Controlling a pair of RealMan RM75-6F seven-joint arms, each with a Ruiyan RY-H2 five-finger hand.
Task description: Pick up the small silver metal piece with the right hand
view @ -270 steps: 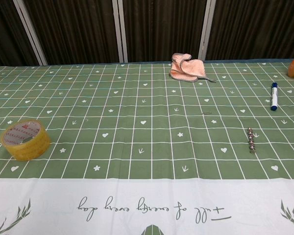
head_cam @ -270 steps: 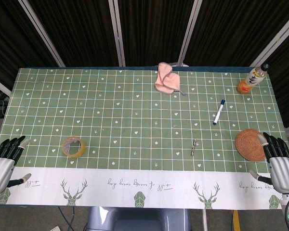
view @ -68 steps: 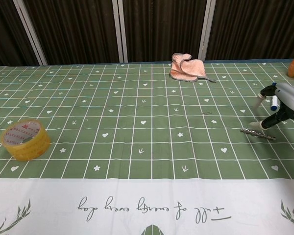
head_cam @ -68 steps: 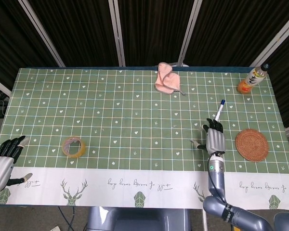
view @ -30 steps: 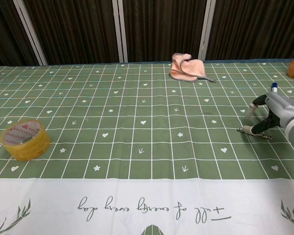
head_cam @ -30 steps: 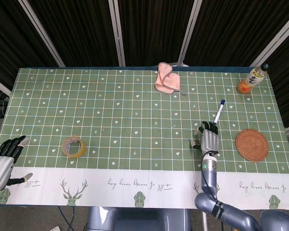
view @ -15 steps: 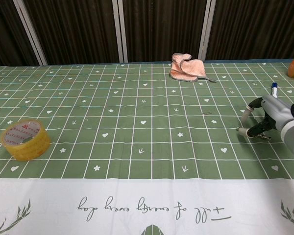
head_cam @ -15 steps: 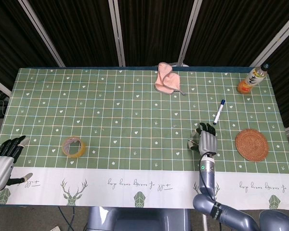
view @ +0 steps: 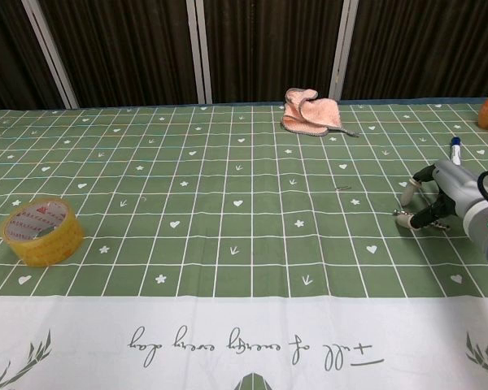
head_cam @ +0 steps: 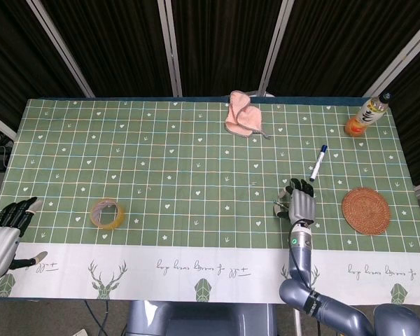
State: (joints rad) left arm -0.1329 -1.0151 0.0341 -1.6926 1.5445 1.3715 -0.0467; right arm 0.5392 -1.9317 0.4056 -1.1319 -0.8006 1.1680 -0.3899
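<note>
The small silver metal piece (view: 406, 217) is a thin rod, and its left end pokes out from under my right hand (view: 446, 195). That hand has its thumb and fingers still apart around it, low over the green checked cloth at right of centre. In the head view the piece (head_cam: 276, 204) sticks out to the left of my right hand (head_cam: 302, 201). The right end of the rod shows past the thumb. My left hand (head_cam: 3, 232) hangs off the table's front-left corner with its fingers apart, holding nothing.
A roll of yellow tape (head_cam: 107, 213) lies at front left. A pink cloth (head_cam: 241, 115) is at the back centre. A blue marker (head_cam: 318, 162) lies just behind my right hand, a woven coaster (head_cam: 365, 211) to its right, and an orange bottle (head_cam: 364, 115) stands at the back right.
My right hand came in from the table's right edge and reached the metal piece, turning it crosswise. In the last second hand and piece shifted slightly left.
</note>
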